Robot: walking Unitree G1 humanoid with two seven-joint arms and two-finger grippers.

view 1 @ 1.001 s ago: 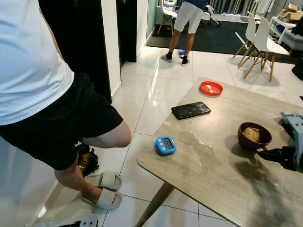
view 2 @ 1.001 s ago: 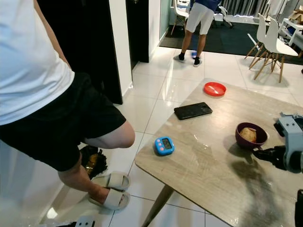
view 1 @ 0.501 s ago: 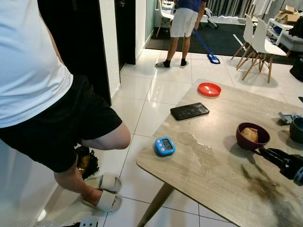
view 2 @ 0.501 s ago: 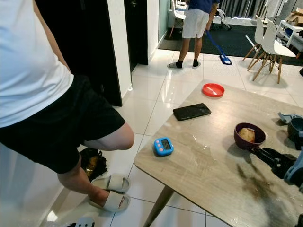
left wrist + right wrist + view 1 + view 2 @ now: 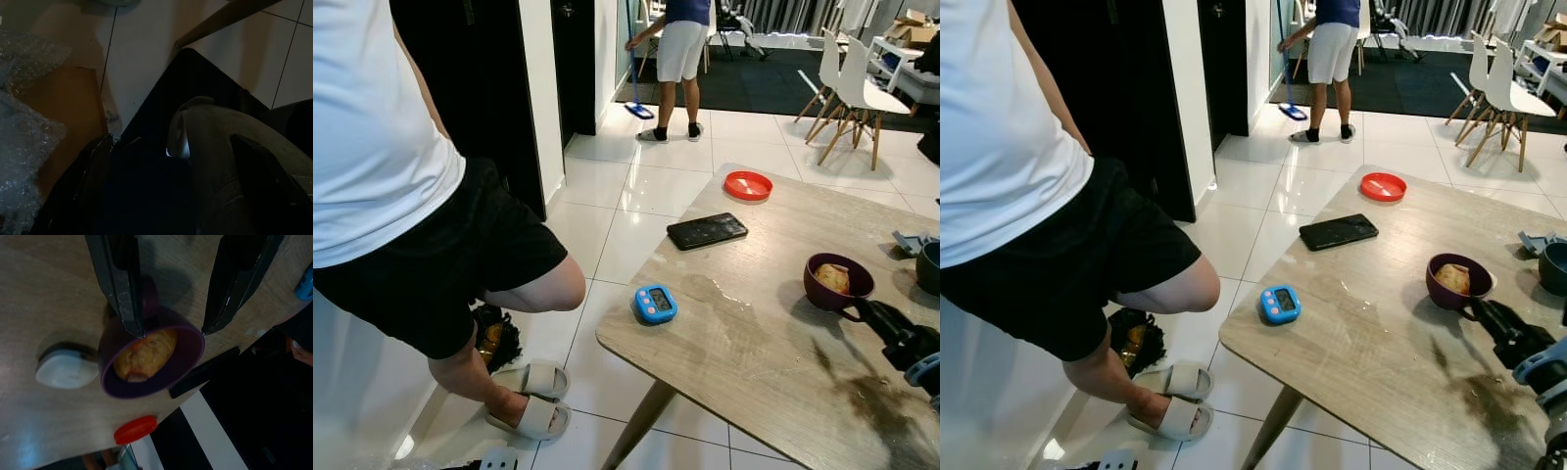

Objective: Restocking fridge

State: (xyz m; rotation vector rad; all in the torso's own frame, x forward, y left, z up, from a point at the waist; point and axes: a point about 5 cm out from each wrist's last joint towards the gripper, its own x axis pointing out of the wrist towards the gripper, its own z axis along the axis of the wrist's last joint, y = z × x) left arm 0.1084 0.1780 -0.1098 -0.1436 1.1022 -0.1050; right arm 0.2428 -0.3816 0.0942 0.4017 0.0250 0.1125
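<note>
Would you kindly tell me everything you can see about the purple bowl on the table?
The purple bowl is small, round, smooth and plastic-looking, standing upright on the wooden table near its right side. It holds one yellowish-brown piece of food. The right gripper, jaws open, reaches its near rim; whether it touches is unclear.

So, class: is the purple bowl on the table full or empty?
Not empty: the purple bowl holds one piece of yellowish-brown food, with the open right gripper poised at its rim.

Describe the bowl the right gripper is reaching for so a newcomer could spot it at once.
On the wooden table, look toward the robot's right, just ahead of the open right gripper. The purple bowl sits there; unlike the flat red lid and black phone, it is deep and holds a brownish piece of food.
</note>
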